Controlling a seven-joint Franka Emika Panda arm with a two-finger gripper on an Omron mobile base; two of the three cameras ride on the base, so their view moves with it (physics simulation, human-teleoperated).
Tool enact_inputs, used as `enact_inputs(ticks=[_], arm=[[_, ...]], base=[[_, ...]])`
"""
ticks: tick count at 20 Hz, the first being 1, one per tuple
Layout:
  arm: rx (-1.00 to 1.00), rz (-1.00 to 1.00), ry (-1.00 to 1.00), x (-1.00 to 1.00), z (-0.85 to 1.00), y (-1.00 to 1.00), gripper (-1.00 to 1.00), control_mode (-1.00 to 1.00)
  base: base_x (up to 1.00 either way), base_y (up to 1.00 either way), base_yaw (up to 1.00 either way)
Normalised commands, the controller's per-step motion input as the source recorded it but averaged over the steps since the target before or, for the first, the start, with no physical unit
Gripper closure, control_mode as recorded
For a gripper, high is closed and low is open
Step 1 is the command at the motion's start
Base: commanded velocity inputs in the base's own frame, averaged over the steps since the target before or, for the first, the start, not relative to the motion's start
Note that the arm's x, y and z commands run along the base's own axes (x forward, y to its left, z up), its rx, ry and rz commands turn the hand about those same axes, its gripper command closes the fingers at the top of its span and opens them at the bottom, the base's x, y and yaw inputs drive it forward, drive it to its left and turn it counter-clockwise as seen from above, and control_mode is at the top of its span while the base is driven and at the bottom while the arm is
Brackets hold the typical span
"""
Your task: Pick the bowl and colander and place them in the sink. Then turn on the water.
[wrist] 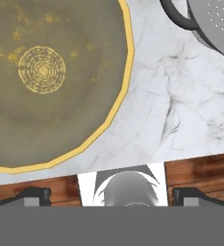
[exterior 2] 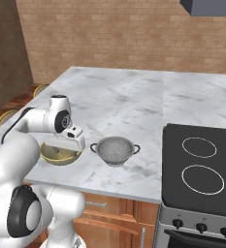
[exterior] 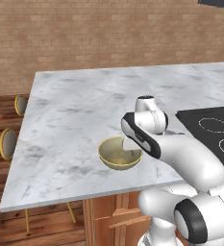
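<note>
The bowl [exterior: 119,153] sits upright on the white marble counter [exterior: 75,115] near its front edge, yellow-tan with a brighter golden rim, and the gripper [exterior 2: 67,141] hangs directly over it, pointing down. In the hand view the bowl [wrist: 46,81] takes up the upper left, its inside marked with a pattern of fine golden rings, and its rim curves down toward the left finger tip. The two dark finger tips [wrist: 34,196] stand far apart at the bottom of that view, one under the bowl's rim and the other off to the bowl's side over the wooden floor beyond the counter edge; nothing lies between them. Neither tip appears to touch the bowl, though from the base views the hand hides part of the rim, so the gap between fingers and rim is hard to judge. The colander [exterior 2: 115,150] stands upright on the counter just beside the bowl, apart from it, toward the black stovetop [exterior 2: 201,169]; its grey perforated wall and one dark loop handle show in the upper right corner of the hand view [wrist: 214,26]. Bar stools [exterior: 8,143] stand at the counter's far left side.
</note>
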Motion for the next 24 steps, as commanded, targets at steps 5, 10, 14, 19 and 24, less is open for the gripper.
enact_inputs(ticks=[5, 10, 14, 19, 24], arm=[[0.00, -0.01, 0.00, 0.00, -0.01, 0.00, -1.00, -1.00], [0.00, -0.01, 0.00, 0.00, 0.00, 0.00, -1.00, -1.00], [0.00, 0.00, 0.00, 0.00, 0.00, 0.05, -1.00, -1.00], [0.00, -0.01, 0.00, 0.01, -0.02, 0.14, -1.00, -1.00], [0.00, -0.02, 0.00, 0.04, -0.08, 0.12, -1.00, -1.00]], base=[[0.00, 0.00, 0.00], [0.00, 0.00, 0.00], [0.00, 0.00, 0.00], [0.00, 0.00, 0.00], [0.00, 0.00, 0.00]])
